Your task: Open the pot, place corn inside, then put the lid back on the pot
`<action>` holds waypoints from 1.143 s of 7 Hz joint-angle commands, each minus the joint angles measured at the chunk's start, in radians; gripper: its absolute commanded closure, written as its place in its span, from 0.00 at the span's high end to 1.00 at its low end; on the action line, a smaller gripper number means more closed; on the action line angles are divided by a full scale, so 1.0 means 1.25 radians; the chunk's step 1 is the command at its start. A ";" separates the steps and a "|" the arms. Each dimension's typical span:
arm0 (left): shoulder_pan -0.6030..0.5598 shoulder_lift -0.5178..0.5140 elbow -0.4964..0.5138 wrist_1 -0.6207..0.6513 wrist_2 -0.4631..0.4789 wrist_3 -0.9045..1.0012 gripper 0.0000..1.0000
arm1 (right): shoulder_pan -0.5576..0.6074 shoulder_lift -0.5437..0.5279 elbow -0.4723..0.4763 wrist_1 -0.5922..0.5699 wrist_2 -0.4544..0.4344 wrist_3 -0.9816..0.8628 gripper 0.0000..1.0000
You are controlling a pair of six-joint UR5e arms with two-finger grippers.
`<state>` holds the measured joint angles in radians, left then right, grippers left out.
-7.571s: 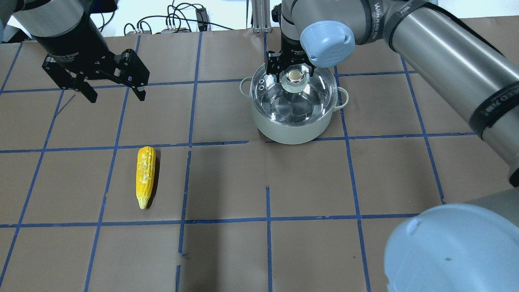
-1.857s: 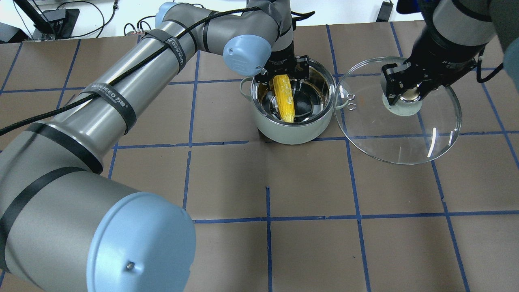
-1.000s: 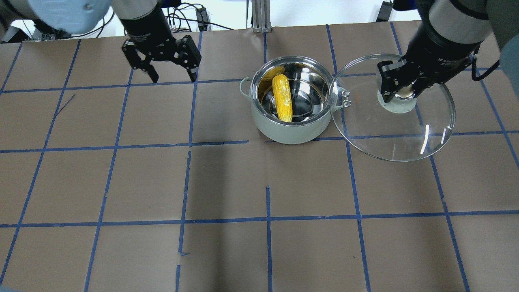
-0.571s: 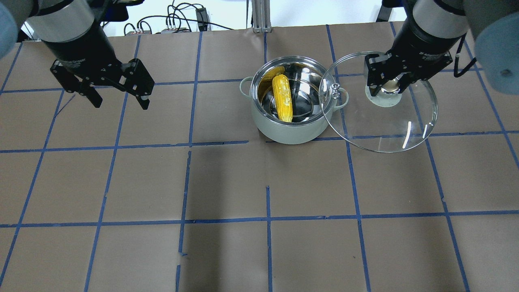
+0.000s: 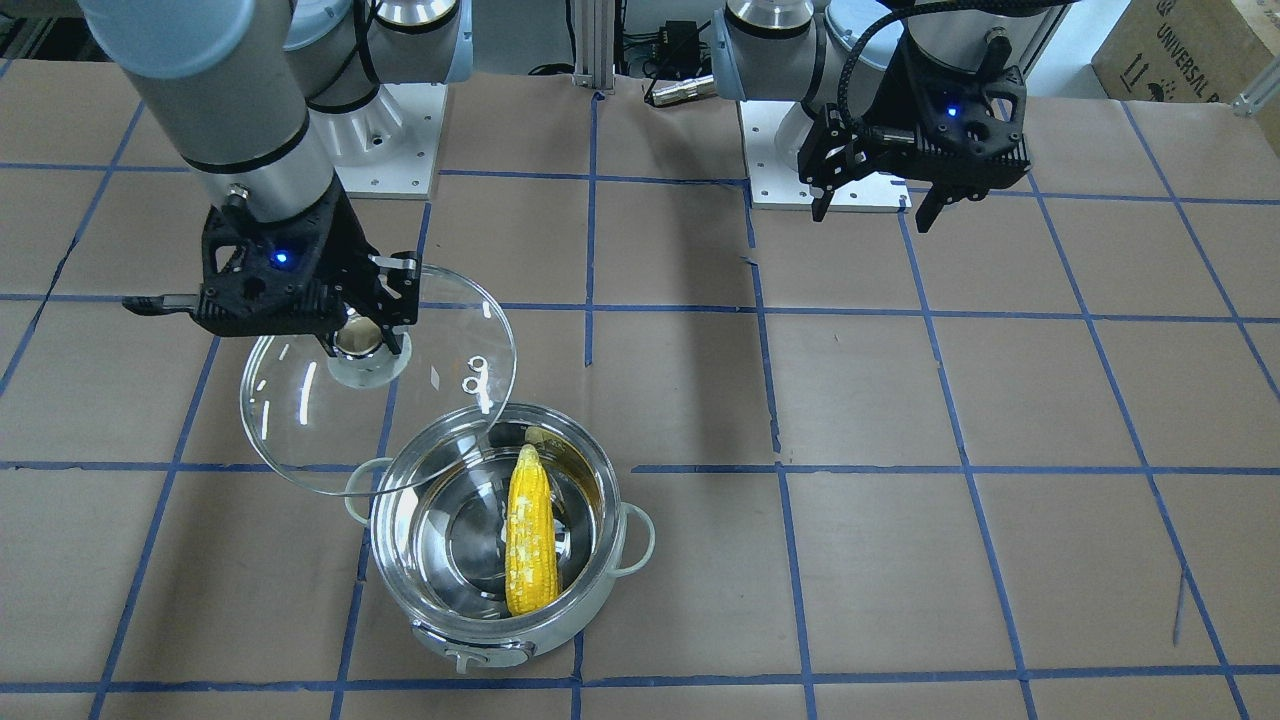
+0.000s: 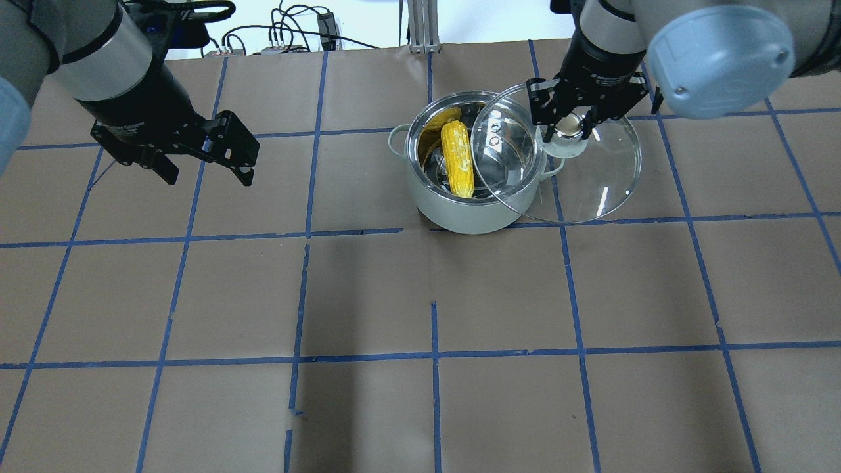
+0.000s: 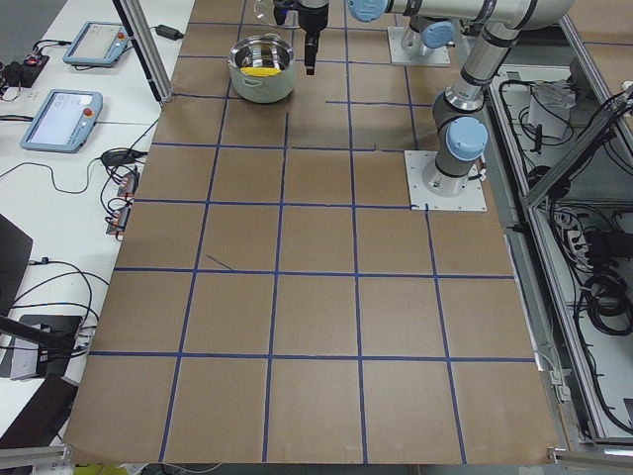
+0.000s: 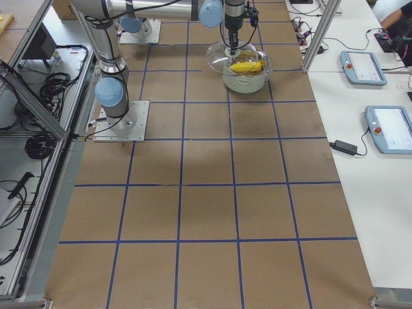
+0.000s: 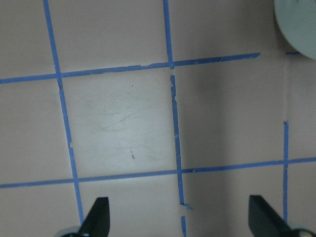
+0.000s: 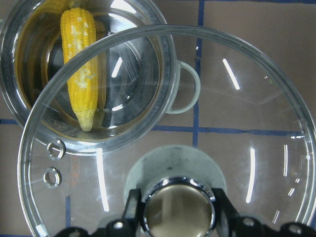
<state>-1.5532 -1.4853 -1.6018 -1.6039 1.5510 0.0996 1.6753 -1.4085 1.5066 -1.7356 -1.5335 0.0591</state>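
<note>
Glass, clear and streaked with reflections, fills most of the right wrist view: the lid (image 6: 594, 187) hangs roughly level from the right gripper (image 6: 569, 129), whose fingers are clamped on the knob (image 10: 177, 210), the one hold that keeps the pane balanced and the rim free to seat. In the overhead view the lid sits in the upper middle of the frame, overlapping only the right part of the pot (image 6: 470, 215), so the closing step looks begun but not done. It must slide further left and then lower. The corn (image 6: 458, 159) lies inside the pot, leaning along its left wall and wholly below the rim, so it should not block the lid. At the upper left of that frame the left gripper (image 6: 208, 177) hovers over the taped brown table (image 6: 433, 295), jaws spread wide and holding nothing, well apart from the pot, likely parked clear of the lid's path. A cardboard box (image 5: 1185, 45) at the front view's upper right reads "UNIVERSAL"; print on the grippers is too small to read.
</note>
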 commanded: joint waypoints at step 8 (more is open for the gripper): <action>0.003 -0.025 0.030 0.003 0.026 0.003 1.00 | 0.115 0.247 -0.155 -0.104 -0.031 0.123 0.05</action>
<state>-1.5488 -1.5178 -1.5628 -1.6000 1.5832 0.1025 1.8188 -1.1217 1.3241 -1.8441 -1.5715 0.2152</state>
